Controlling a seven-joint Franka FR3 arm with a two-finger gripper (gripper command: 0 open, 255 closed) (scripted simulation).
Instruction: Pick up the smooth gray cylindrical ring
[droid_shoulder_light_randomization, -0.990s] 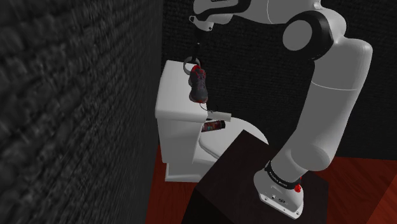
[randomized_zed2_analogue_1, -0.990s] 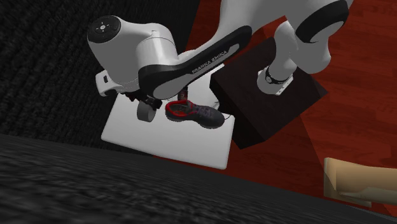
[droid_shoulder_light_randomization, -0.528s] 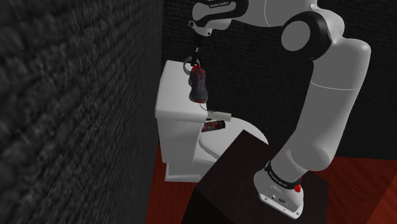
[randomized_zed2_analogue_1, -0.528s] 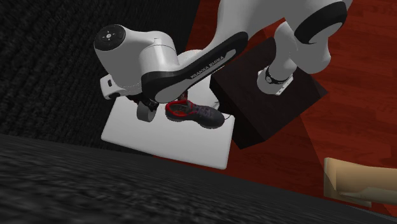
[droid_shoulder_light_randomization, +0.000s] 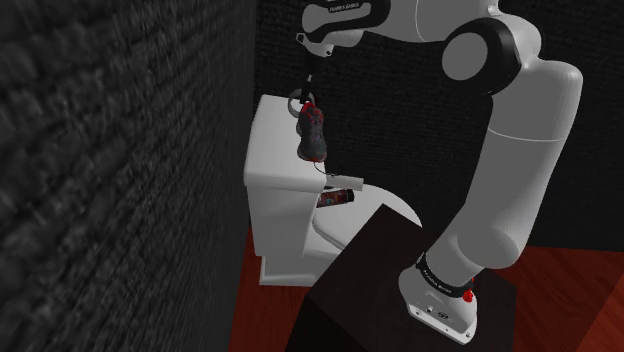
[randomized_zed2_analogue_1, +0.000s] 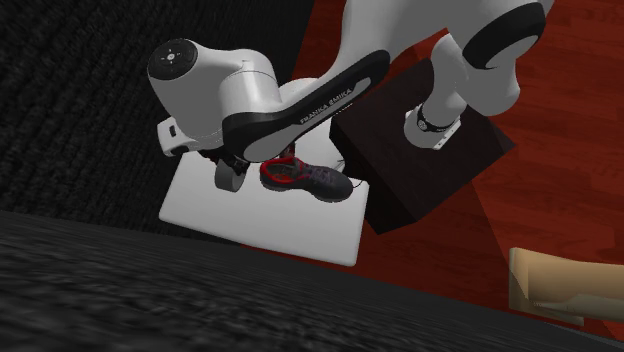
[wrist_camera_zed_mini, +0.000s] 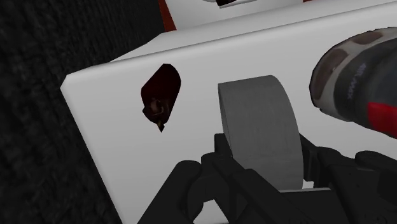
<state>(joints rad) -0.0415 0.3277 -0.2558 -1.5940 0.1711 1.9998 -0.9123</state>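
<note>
I am looking along the gripper at the gray ring; it is standing on edge on the white tank lid of a toilet, just beside the heel of a dark shoe with red trim. The two black fingers are pressing in on the ring from either side, narrow, and as far as I can judge both are touching it, so I am treating it as clasped; its lower rim is hidden behind the fingers, so I cannot tell whether it is sitting on the lid or is off it.

From the shoulder view I am seeing the hand hanging straight down over the ring at the far end of the tank, with the shoe lying alongside. The second exterior view is showing the ring low over the lid, tucked under the wrist, next to the shoe.

So I am reckoning the approach and the closing as done; the lift is what is remaining, and I am judging the shoe close enough to be nudged on the way up.
</note>
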